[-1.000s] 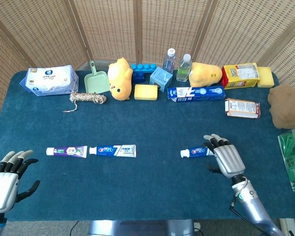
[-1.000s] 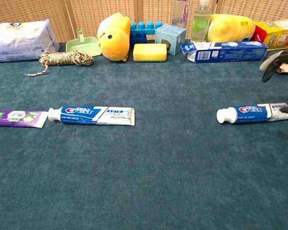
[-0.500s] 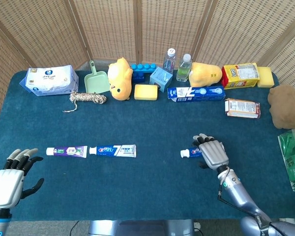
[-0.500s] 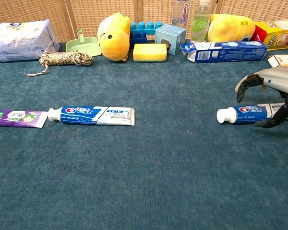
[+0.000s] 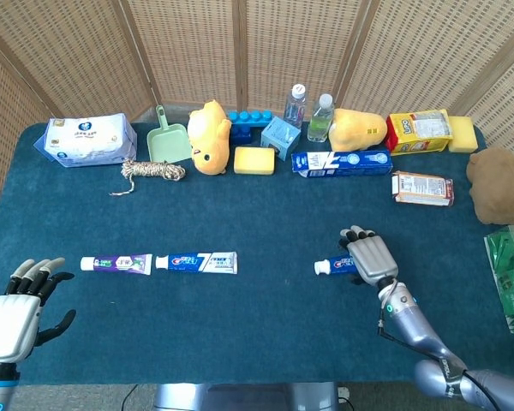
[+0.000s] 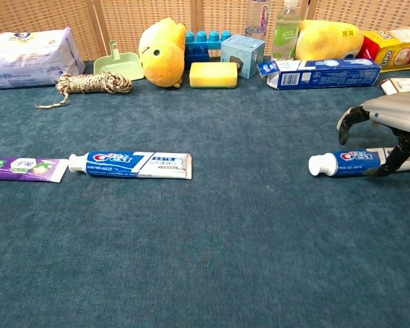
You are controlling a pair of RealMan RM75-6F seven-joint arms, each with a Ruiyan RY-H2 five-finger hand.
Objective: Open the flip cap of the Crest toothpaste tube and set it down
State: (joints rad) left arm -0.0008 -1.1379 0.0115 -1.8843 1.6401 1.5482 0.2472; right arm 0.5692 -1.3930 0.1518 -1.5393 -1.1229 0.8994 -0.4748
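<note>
The blue-and-white Crest toothpaste tube (image 6: 352, 162) lies flat on the dark blue tablecloth (image 6: 225, 253), its white flip cap (image 6: 320, 165) closed and pointing left. The right hand (image 6: 389, 123) arches palm-down over its rear half, fingers (image 6: 347, 117) curled around the tube; whether they touch it cannot be told. The left hand (image 5: 17, 312) hovers with fingers spread, empty.

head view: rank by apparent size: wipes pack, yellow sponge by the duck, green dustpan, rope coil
1. wipes pack, clearly largest.
2. green dustpan.
3. rope coil and yellow sponge look about alike; not ranking them.
</note>
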